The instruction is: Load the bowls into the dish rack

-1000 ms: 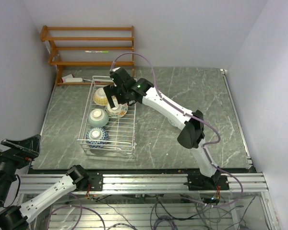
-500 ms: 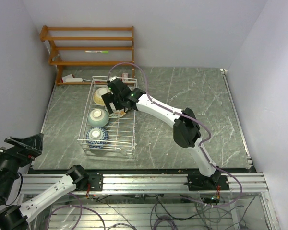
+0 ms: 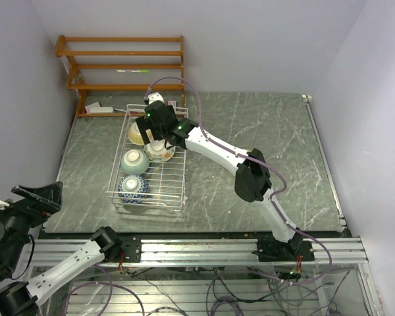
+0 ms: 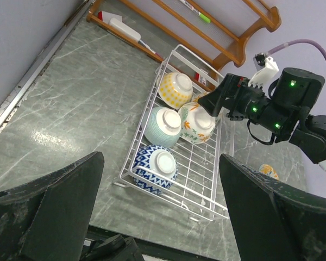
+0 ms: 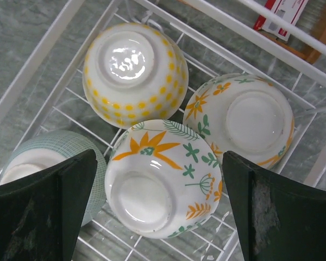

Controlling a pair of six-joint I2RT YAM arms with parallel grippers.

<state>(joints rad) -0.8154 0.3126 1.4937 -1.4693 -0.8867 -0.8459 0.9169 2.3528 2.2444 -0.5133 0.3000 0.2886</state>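
Note:
The white wire dish rack [image 3: 147, 201] stands on the table's left part. Upside down in it are a yellow-dotted bowl [image 3: 137, 132], a mint bowl [image 3: 135, 160], a blue-patterned bowl [image 3: 132, 187] and an orange-flowered bowl [image 3: 160, 152]. The right wrist view shows the flowered bowl [image 5: 163, 176], a second flowered bowl [image 5: 244, 117], the yellow bowl [image 5: 135, 73] and the mint bowl [image 5: 38, 160]. My right gripper [image 3: 154, 129] is open above the near flowered bowl, fingers either side, apart from it. A sixth bowl [image 4: 268, 171] lies on the table right of the rack [image 4: 174, 187]. My left gripper [image 4: 160, 159] is open and empty, off the table's near left corner.
A brown wooden slatted shelf [image 3: 122, 66] stands against the back wall behind the rack, with a white-and-red item [image 3: 99, 108] at its foot. A red-and-white packet [image 5: 282, 13] lies just beyond the rack's far rim. Walls close in left and right.
My right gripper has moved left and farther back over the rack's far end. The flowered bowl stays resting in the rack. The left arm has barely shifted.

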